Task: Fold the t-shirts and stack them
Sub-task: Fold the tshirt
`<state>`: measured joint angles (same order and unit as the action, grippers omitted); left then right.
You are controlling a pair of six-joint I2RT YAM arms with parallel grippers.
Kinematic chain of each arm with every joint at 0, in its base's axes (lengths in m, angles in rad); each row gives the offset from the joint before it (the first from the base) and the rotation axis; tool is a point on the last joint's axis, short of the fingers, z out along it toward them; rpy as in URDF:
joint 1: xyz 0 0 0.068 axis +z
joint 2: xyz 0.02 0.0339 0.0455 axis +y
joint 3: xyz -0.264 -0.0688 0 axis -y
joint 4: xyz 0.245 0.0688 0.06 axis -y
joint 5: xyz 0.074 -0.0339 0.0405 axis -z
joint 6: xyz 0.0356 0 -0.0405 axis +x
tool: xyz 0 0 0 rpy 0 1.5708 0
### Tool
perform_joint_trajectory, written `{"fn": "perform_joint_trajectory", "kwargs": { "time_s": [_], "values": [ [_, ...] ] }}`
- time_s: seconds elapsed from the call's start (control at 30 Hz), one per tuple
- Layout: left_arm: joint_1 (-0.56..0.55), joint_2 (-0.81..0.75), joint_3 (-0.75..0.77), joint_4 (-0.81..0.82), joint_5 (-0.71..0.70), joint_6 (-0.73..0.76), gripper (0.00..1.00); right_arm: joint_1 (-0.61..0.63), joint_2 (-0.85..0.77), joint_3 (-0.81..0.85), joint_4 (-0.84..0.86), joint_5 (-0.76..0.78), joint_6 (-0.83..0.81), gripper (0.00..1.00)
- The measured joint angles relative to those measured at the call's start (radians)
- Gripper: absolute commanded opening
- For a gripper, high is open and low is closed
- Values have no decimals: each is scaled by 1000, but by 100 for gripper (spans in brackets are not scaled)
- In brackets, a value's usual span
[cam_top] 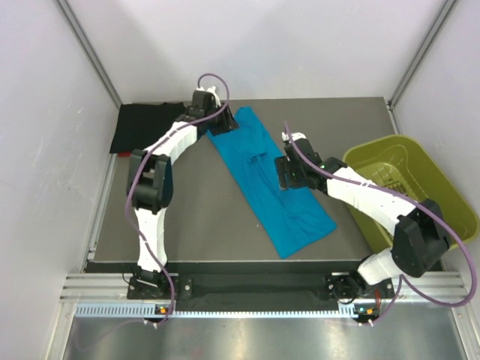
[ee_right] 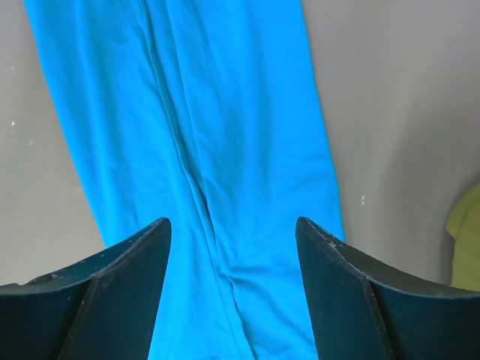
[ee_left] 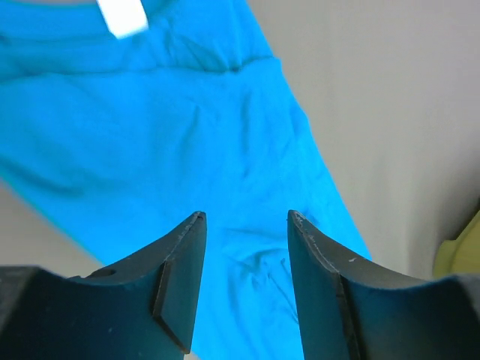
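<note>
The teal t-shirt [cam_top: 270, 180], a long folded strip, lies flat beside the yellow-green bin [cam_top: 442, 187]. Soft, light and limp, it likely wants pinching at an end edge. Its white neck label [ee_left: 124, 16] is unreadable. Left gripper [ee_left: 245, 217] and right gripper [ee_right: 232, 225] hover over it, jaws apart, empty.

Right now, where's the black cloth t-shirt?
Top view: the black cloth t-shirt lies at the far-left corner of the grey table, to the left of the long teal-blue cloth t-shirt.
</note>
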<state>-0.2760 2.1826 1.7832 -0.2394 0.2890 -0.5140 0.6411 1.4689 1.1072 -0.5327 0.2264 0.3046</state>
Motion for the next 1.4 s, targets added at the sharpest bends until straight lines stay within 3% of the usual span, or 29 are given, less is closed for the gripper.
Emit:
{"fn": "perform_joint_trajectory", "kwargs": {
  "time_s": [0.13,0.27,0.5,0.77,0.9,0.93,1.03,1.4],
  "values": [
    [32,-111,-88,7,-34,7,50,9,-45,-71,10,-11,11,66],
    [90,-74,-106,-1,-44,11,46,42,-63,-140,9,-19,35,58],
    [185,125,0,-26,4,19,45,171,-102,-242,17,-20,101,51],
    [200,231,187,-34,11,26,43,303,-76,-292,40,-2,167,49],
    [199,262,200,-26,18,21,27,325,-59,-288,45,19,185,49],
    [199,264,204,-26,13,22,15,325,-56,-285,49,26,187,49],
    [203,280,219,-27,10,18,1,325,-46,-268,55,46,188,49],
    [219,438,441,16,29,-83,0,325,77,-201,75,79,181,48]
  ]
}}
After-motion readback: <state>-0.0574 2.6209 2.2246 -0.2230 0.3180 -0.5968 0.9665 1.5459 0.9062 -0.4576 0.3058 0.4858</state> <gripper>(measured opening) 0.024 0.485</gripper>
